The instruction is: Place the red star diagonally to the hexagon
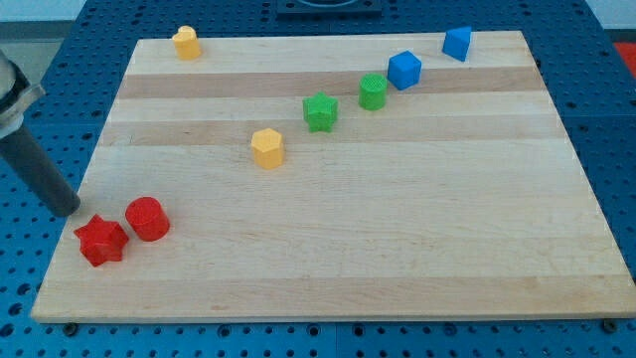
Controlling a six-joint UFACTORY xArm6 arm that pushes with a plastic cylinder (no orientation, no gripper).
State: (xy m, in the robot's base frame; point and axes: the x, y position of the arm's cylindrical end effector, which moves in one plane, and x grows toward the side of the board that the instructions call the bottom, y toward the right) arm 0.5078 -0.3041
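Note:
The red star [100,240] lies near the board's bottom left corner. A red cylinder [147,219] stands just to its right, close beside it. My tip [68,209] is at the board's left edge, just above and left of the red star, a small gap away. A yellow hexagon [267,147] sits near the board's middle, up and to the right of the star. Another yellow block [186,43] stands at the top left.
A green star [320,111], a green cylinder [373,91] and two blue blocks [404,70] [457,43] run in a diagonal line toward the top right. The wooden board [397,249] ends close to the star at the left and bottom.

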